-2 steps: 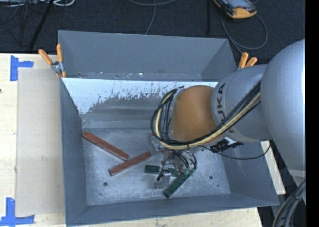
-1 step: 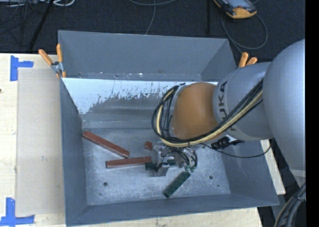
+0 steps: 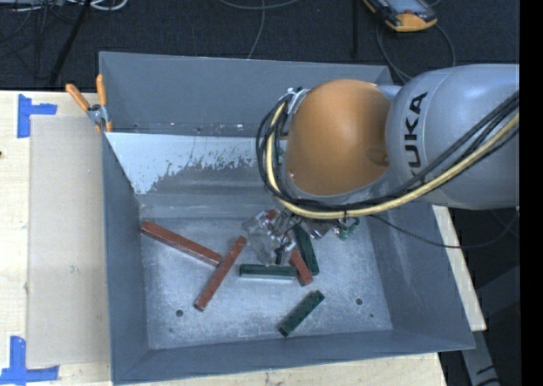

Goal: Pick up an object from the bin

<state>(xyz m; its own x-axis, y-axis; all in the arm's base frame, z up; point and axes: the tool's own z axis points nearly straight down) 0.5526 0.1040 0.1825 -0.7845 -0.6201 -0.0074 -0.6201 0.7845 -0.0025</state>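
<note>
Orange wrist cover (image 3: pixel 335 138) hangs above green stick (image 3: pixel 265 272) lying left-to-right.

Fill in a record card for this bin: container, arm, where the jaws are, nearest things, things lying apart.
container: grey metal bin
arm: reaches in from the view's right, orange cover at its wrist
jaws: low over the bin floor, just right of centre
nearest things: leaning green stick and short red-brown stick side by side; flat green stick just left of them
lying apart: long red-brown stick at left; slanting red-brown stick meeting its end; lone green stick toward the near wall
</note>
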